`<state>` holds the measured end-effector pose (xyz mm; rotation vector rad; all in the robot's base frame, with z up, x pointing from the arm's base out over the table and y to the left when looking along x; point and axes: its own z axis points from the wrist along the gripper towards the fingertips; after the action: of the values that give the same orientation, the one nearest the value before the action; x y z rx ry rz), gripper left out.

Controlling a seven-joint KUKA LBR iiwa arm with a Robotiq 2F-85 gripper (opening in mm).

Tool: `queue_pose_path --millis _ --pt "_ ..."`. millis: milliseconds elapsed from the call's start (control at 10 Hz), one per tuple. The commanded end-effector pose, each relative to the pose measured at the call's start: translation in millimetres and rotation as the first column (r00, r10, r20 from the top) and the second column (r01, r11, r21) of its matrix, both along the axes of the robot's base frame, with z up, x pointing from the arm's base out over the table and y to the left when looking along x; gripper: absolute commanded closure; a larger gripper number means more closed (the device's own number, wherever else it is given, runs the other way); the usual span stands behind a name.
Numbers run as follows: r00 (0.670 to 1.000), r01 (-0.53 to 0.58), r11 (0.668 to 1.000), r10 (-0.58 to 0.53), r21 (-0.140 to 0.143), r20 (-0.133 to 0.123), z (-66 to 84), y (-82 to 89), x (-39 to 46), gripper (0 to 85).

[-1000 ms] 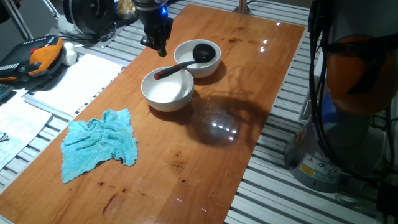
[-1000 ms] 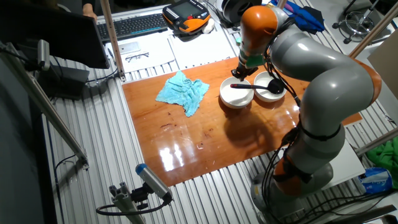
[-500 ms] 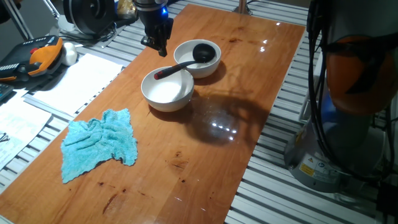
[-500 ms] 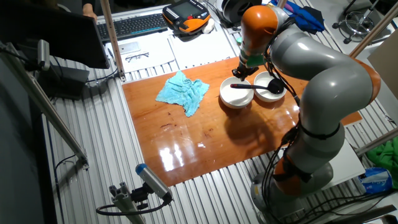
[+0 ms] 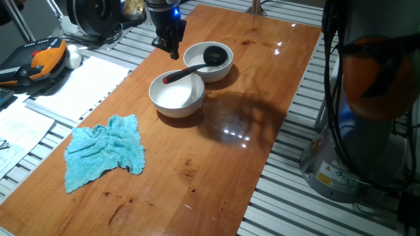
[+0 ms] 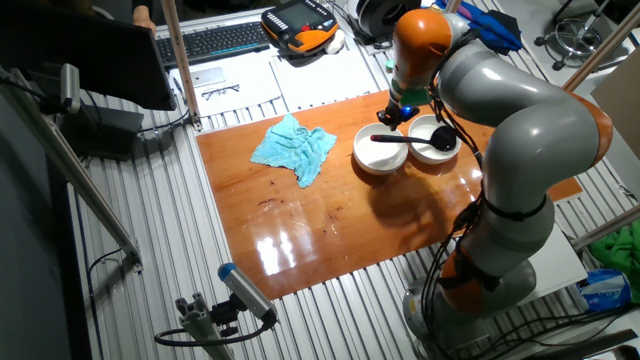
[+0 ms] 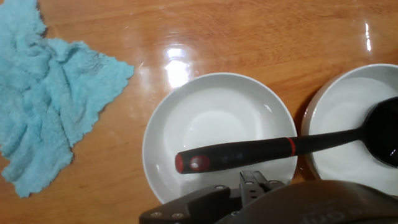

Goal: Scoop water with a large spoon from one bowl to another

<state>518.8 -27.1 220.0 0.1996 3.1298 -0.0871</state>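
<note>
The dark tool point(image 5: 172, 51) hangs in the upper left-centre of one fixed view, well above the table point(image 5: 216, 151) and close beside the two bowls, touching nothing and holding nothing. Its fingers are shut; in the hand view only a strip of black housing shows along the bottom edge.

The large spoon point(image 5: 197, 64) is black plastic. Its deep round scoop sits inside the far bowl point(image 5: 209, 61), and its long, slim handle bridges across to lie over the near bowl point(image 5: 176, 94), ending in a rounded red tip. In the hand view the large spoon point(image 7: 273, 149) crosses the lower middle of the frame, red tip at the left, with a thin red ring partway along the handle.

Both bowls are round, smooth and glossy white, standing side by side. The water cannot be made out against the white insides.

The table is polished reddish-brown wood, shiny with lamp reflections. A crumpled, fluffy turquoise cloth point(image 5: 105, 151) lies on it at the lower left, well apart from the bowls.
</note>
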Motion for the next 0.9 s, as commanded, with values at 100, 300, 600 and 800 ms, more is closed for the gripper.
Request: queue_pose_path --millis 100,300,600,800 --pt "0.999 0.045 0.999 -0.045 0.019 0.000 -3.8 -8.2 -1.8 85.0" --pt "0.987 0.158 0.987 -0.158 0.025 0.003 -6.5 -14.3 -3.3 85.0" --pt "0.933 0.359 0.932 -0.359 0.046 0.005 -8.3 -18.6 -4.5 85.0" --pt "0.871 0.490 0.870 -0.491 0.046 0.002 -9.2 -20.7 -5.0 85.0"
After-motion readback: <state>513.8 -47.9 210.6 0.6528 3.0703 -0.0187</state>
